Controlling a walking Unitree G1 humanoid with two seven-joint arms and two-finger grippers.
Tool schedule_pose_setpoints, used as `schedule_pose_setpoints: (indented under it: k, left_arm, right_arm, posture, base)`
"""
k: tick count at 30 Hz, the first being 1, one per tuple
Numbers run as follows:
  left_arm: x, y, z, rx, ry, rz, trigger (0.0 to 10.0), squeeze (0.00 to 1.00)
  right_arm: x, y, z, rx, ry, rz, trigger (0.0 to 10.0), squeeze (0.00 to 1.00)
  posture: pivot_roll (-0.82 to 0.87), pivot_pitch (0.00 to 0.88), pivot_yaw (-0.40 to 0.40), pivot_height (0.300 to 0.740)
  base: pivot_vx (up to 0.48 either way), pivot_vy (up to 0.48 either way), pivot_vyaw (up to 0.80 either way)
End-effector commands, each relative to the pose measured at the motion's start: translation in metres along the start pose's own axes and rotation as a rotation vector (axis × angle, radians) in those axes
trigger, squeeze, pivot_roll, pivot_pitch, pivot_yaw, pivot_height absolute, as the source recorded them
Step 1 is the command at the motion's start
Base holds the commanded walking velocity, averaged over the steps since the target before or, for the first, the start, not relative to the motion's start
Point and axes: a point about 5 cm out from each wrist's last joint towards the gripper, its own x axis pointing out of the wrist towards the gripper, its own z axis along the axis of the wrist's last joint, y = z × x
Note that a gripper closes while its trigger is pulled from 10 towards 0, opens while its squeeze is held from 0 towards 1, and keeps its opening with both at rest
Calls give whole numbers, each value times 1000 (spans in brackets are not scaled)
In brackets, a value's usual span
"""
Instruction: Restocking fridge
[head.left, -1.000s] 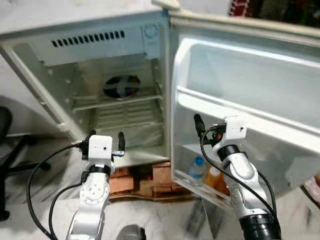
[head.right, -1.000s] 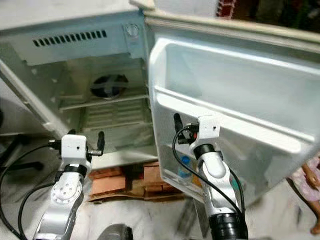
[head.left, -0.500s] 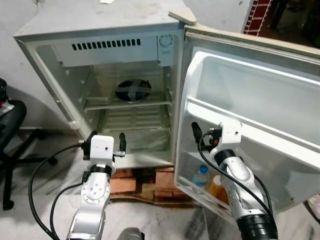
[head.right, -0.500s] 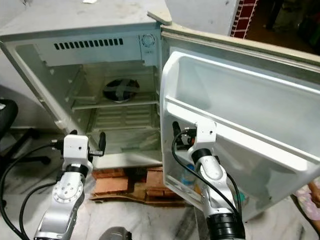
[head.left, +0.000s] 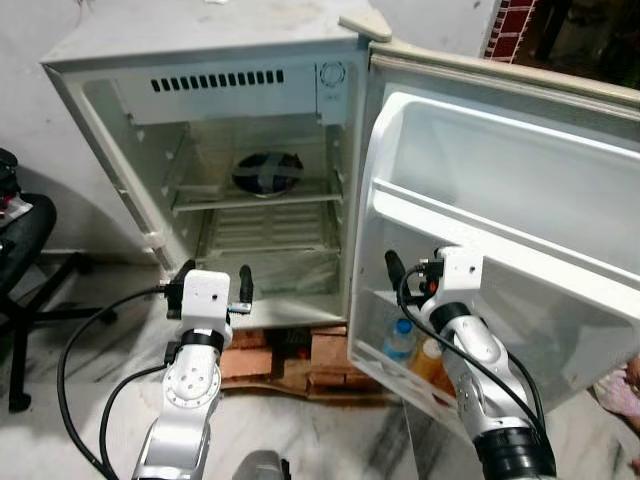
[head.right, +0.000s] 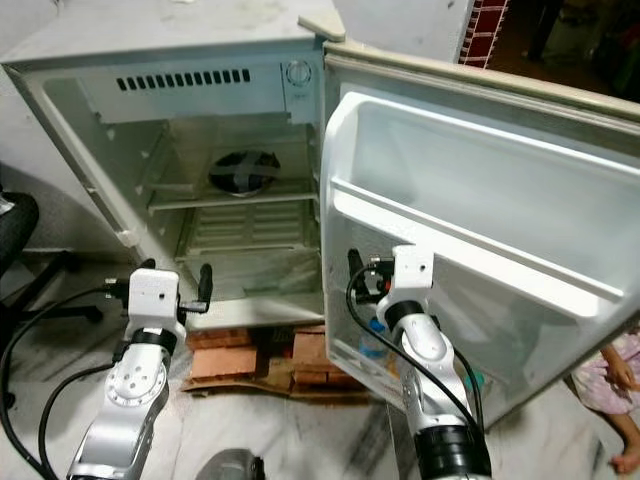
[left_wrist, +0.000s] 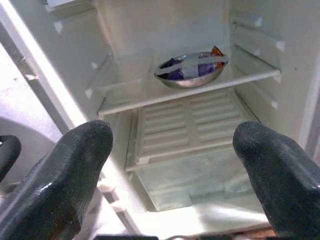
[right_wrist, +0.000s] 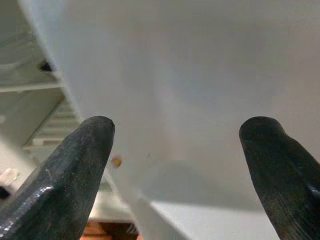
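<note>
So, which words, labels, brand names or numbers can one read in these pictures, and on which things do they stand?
None can be read.
Dial at the fridge's top corner: any marks are too small to read.
Bottles in the lowest door shelf: labels blurred.
Bowl on the shelf: shows coloured wrapping, no readable print.
</note>
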Motion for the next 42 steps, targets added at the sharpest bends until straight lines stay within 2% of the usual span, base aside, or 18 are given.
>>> schedule_pose_setpoints:
  k: [1, 5, 10, 16, 28, 35, 42]
  left_arm:
    - [-2, 2, -1, 20, 4, 0, 10000, 0]
    - [-2, 2, -2, 24, 5, -1, 10000, 0]
    - [-1, 2, -2, 26, 7, 0, 10000, 0]
    - [-1, 3, -3, 29, 8, 1, 10000, 0]
    - [-2, 3, 0, 15, -10, 0, 10000, 0]
    - [-4, 5, -4, -3, 15, -10, 10000, 0]
    - [-3, 5, -4, -2, 17, -15, 10000, 0]
  right_arm:
    - [2, 4, 0, 25, 2, 26, 10000, 0]
    - [2, 7, 2, 28, -14, 40, 10000, 0]
    - [4, 10, 4, -48, -30, 29, 10000, 0]
    - [4, 10, 3, -66, -31, 17, 10000, 0]
    - [3, 14, 5, -52, -46, 33, 10000, 0]
    - [2, 12, 4, -71, -53, 24, 10000, 0]
    - [4, 13, 7, -71, -66, 33, 10000, 0]
  posture:
    - [-72, 0, 67, 740]
    - [-72, 0, 66, 740]
    - [-72, 0, 65, 740]
    - [-69, 2, 64, 740]
    - [-67, 1, 63, 740]
    - [-63, 6, 58, 740]
    - [-65, 7, 63, 740]
  base:
    - [-292, 0, 0]
    - [-292, 0, 0]
    - [-289, 0, 0]
    - [-281, 0, 0]
    - [0, 0, 0]
    - [0, 0, 0]
    - [0, -445, 0]
